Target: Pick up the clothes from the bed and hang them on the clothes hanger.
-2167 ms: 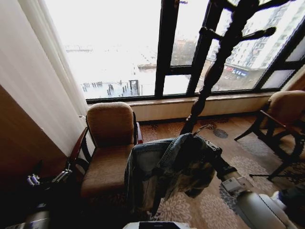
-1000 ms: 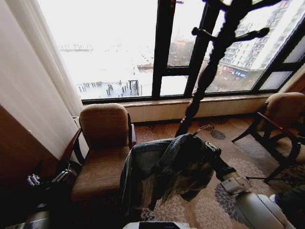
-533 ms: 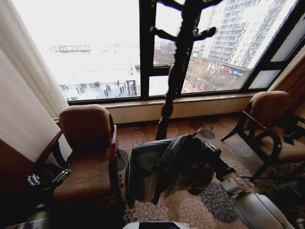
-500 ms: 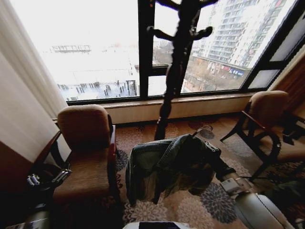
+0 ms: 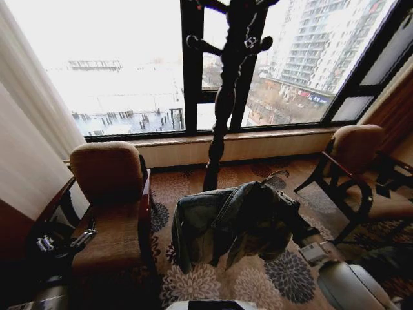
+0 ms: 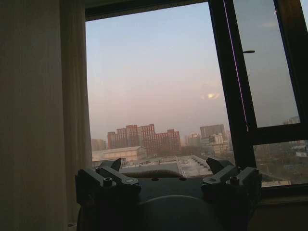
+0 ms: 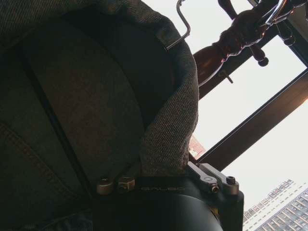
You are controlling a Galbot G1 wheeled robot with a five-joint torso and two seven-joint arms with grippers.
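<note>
R hand [image 5: 284, 205] holds denim jacket [image 5: 226, 226] on hanger; hook [image 5: 276, 174] points at coat stand [image 5: 226, 97], ahead-left. L hand [image 6: 168, 180] open, parked low.

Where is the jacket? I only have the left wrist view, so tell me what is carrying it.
Observer: The denim jacket hangs draped over the right gripper, in front of the robot and above the carpet.
Operator: Report the hanger.
Observer: The silver hook of the clothes hanger pokes out at the jacket's collar; fabric hides most of the rest.
Operator: Give me the coat stand's position.
Observer: The dark wooden coat stand stands by the window, beyond the jacket, with an armchair on its left side.
</note>
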